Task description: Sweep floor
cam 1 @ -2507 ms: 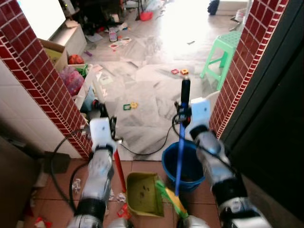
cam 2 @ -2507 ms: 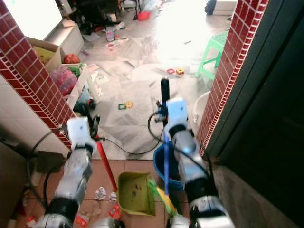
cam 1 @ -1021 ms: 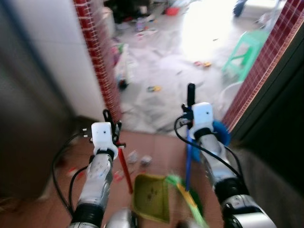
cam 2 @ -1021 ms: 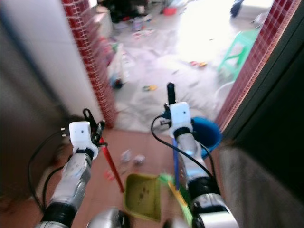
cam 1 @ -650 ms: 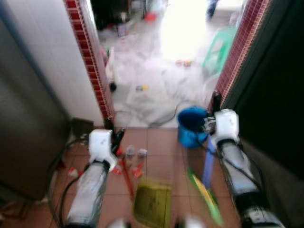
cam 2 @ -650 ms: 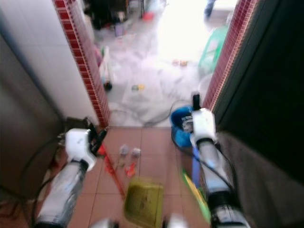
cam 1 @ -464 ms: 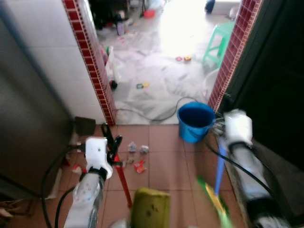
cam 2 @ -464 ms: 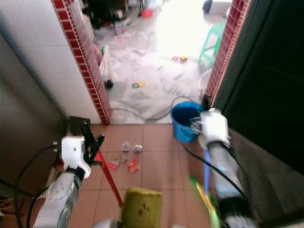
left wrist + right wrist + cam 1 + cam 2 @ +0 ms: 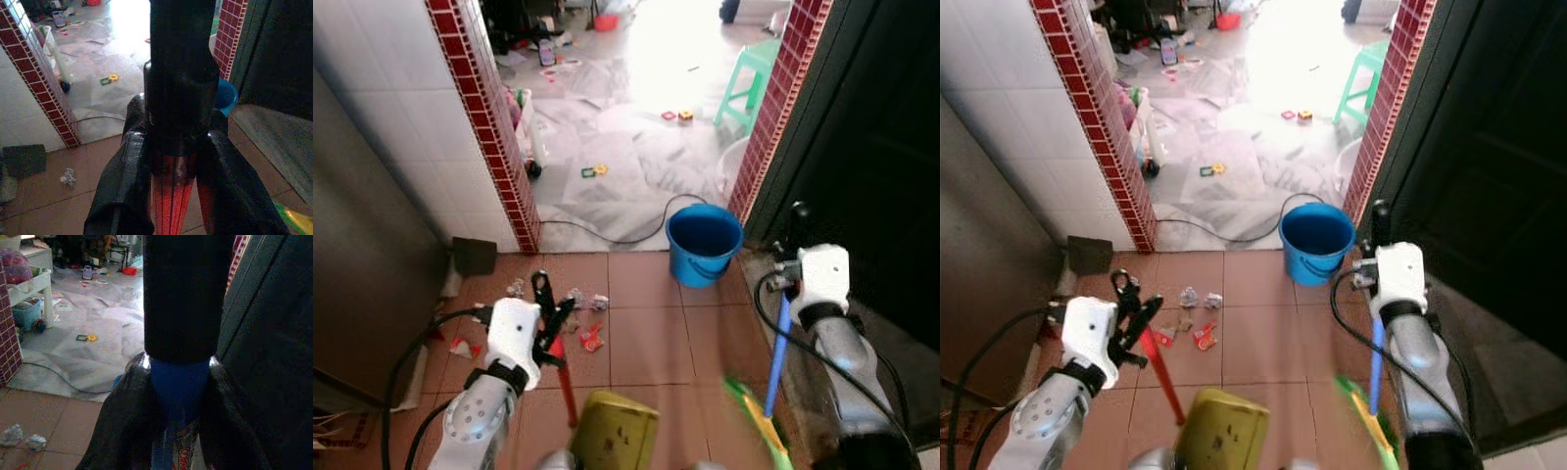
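Left gripper (image 9: 548,311) clamped on red-handled yellow-green plastic dustpan (image 9: 612,436), pan low to receive debris. Right gripper (image 9: 790,257) clasping blue-shafted broom (image 9: 773,362), bristles at terracotta tile floor (image 9: 641,333). Ahead: crumpled paper scraps (image 9: 584,299); beyond, blue bucket (image 9: 704,243).

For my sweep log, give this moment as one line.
left gripper shut on dustpan handle | right gripper shut on broom handle | litter unswept

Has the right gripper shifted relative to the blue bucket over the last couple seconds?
Yes. The right gripper, shut on the blue broom handle, sat above the blue bucket before; now it is to the bucket's right, nearer the dark door.
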`<state>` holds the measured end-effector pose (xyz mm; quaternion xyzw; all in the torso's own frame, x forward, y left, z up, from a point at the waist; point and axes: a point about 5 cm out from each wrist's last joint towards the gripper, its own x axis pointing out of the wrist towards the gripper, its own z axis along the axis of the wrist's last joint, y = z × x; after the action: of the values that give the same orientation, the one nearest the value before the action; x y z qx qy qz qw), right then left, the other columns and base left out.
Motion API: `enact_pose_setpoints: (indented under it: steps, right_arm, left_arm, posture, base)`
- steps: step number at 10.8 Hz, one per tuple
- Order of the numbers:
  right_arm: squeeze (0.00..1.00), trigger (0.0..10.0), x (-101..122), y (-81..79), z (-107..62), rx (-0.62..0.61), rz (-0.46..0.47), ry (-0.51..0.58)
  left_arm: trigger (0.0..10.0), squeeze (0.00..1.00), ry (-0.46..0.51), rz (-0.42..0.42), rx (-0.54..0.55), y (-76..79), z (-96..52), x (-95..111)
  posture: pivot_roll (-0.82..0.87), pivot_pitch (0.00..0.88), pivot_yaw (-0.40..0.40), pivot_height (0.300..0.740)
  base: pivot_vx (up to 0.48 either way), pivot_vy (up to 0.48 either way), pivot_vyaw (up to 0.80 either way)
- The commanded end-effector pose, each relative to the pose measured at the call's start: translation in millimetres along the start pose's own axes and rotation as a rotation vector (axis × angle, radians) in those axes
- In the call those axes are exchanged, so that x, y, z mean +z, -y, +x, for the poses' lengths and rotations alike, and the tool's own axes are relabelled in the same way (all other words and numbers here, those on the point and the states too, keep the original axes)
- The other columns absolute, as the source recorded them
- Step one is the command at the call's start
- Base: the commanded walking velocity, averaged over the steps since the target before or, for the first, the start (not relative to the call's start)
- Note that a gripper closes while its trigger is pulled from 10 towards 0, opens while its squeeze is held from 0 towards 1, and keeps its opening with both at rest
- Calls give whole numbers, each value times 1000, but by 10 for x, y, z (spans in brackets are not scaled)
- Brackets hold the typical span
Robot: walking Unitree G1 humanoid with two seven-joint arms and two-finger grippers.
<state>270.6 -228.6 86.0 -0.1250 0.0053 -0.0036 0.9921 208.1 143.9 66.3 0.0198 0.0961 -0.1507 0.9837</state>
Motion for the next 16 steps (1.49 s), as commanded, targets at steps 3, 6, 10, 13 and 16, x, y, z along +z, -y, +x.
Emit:
enact_pose_setpoints:
  steps: [3, 6, 10, 13, 16]
  right_arm:
    - [0, 10000, 169, 5, 149, -54, 42, 54]
    - [0, 10000, 224, -136, 200, -67, 84, 56]
    - [0, 10000, 243, -96, 236, 5, 15, 58]
    - [0, 10000, 459, 189, 256, -32, -57, 119]
    - [0, 10000, 308, 98, 177, -87, -13, 90]
  left_arm:
    - [10000, 0, 19, 7, 108, -264, 68, 123]
    - [10000, 0, 59, 22, 67, -118, 81, 240]
    - [10000, 0, 58, -12, 101, -51, 88, 161]
    - [10000, 0, 122, -79, 64, 142, 235, 381]
    - [10000, 0, 93, -64, 124, 34, 236, 285]
  posture:
    - [-91, 0, 89, 740]
    - [-83, 0, 52, 740]
    - [-93, 0, -18, 740]
    - [-149, 0, -5, 740]
    - [-135, 0, 37, 740]
  base:
    - [0, 0, 0]
    - [0, 0, 0]
    - [0, 0, 0]
    - [0, 0, 0]
    - [0, 0, 0]
